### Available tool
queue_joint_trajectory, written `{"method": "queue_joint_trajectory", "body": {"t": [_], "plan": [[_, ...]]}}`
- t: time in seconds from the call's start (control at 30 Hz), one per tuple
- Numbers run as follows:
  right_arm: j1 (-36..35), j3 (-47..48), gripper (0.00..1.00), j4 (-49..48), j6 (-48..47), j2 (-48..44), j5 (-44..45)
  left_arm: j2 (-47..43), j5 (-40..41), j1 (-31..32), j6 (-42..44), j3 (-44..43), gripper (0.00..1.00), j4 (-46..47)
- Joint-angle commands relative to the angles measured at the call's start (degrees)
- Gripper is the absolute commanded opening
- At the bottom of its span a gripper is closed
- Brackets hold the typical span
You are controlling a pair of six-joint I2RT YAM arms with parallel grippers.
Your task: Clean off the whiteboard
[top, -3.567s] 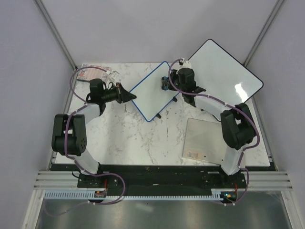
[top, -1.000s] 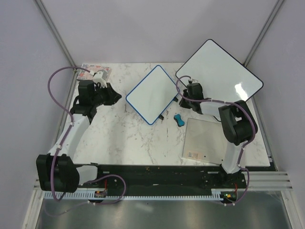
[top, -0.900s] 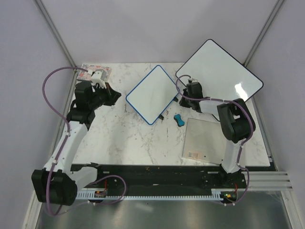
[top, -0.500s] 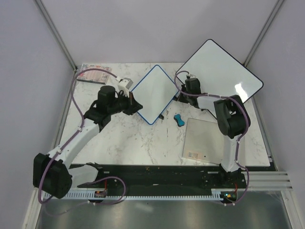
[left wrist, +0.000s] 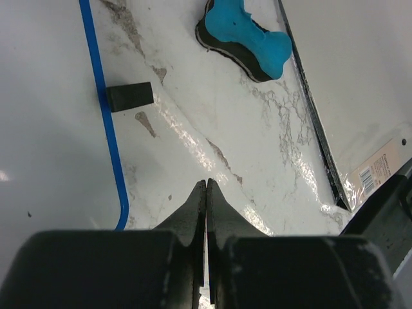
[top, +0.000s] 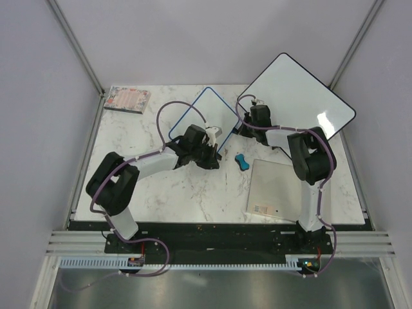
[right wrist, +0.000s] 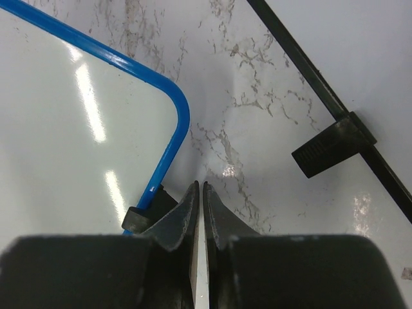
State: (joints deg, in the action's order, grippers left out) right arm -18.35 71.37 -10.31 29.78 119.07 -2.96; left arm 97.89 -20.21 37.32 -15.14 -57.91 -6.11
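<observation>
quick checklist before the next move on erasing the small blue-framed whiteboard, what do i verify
1. Left gripper empty: ok, shut on nothing, over bare marble beside the board's frame.
2. Right gripper empty: ok, shut on nothing.
3. Blue bone-shaped eraser free to grasp: ok, lying on the white marble table, nothing holding it.
4. Small blue-framed whiteboard wiped clean: cannot tell, the visible face shows no scribbles, but the left arm covers part of it from above.
5. Right gripper clear of the whiteboard's black foot: cannot tell, they are very close.
</observation>
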Motion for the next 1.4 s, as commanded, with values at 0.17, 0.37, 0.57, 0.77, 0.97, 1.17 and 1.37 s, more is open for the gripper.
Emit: {"method": "queue_joint_trajectory", "body": {"t": [0.17, 0.37, 0.57, 0.77, 0.97, 1.17, 1.37], "plan": [[-0.6, 0.4, 0.12, -0.3, 1.2, 3.1, -2.3, 6.2, 4.2, 3.3, 0.7, -7.6, 0.02, 4.6], [-0.5, 0.7, 0.12, -0.5, 1.2, 3.8, -2.5, 11.9, 6.3, 3.8, 0.7, -11.6, 0.02, 4.4], [-0.5, 1.0, 0.13, -0.5, 1.2, 4.2, -2.6, 15.0, 11.7, 4.0, 0.5, -14.7, 0.02, 4.1], [-0.5, 1.4, 0.13, -0.5, 1.3, 4.9, -3.5, 17.2, 19.4, 4.1, 2.1, -17.7, 0.02, 0.6], [-0.5, 1.6, 0.13, -0.7, 1.3, 5.3, -4.0, 18.7, 22.2, 4.0, 1.5, -18.9, 0.02, -1.0], [-0.5, 2.1, 0.13, -1.5, 1.8, 5.9, -5.9, 18.6, 23.8, 4.0, 1.6, -19.8, 0.02, -2.4], [-1.2, 2.9, 0.13, -1.8, 2.6, 6.9, -7.9, 18.2, 26.8, 4.1, 2.1, -21.2, 0.02, -6.1]]}}
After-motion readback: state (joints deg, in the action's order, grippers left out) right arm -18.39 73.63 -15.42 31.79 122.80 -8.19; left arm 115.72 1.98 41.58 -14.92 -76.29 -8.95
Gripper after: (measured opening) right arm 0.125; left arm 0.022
